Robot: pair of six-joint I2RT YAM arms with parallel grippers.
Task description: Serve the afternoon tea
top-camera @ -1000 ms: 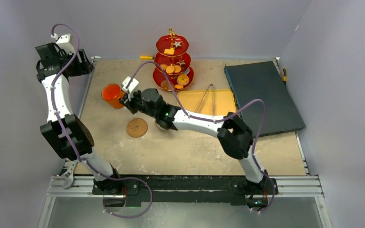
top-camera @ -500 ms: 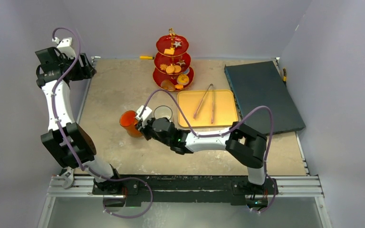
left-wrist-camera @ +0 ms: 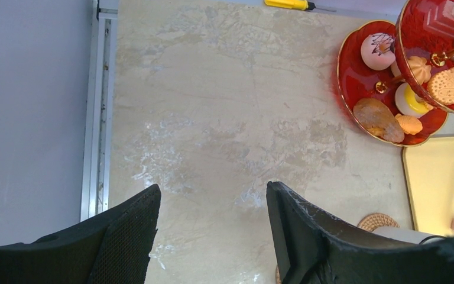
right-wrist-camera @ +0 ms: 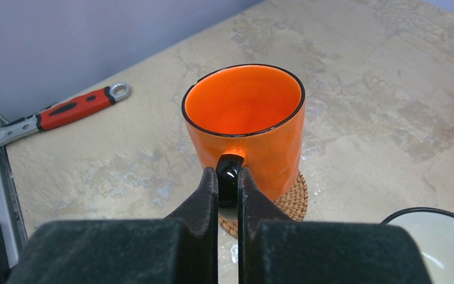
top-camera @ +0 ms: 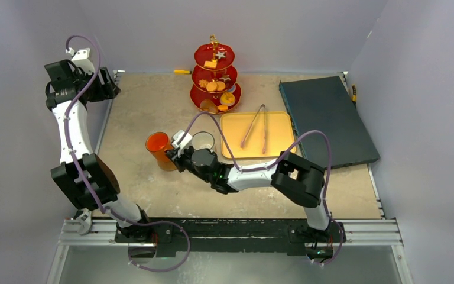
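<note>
My right pincer point(right-wrist-camera: 228, 180) was clamped on the handle of the upright orange mug point(right-wrist-camera: 245, 118), which sat directly above the coaster point(right-wrist-camera: 288, 198), possibly touching it. The left pincer point(left-wrist-camera: 213, 195) gaped, well away.

no readable text, labels or numbers

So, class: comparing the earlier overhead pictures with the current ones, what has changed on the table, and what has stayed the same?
The right gripper, shut on the orange mug's handle throughout, carried it nearer the arm bases, over the woven coaster beside the white mug. Nothing was released. The left gripper stays open. The stand, yellow tray and tongs are unmoved.
</note>
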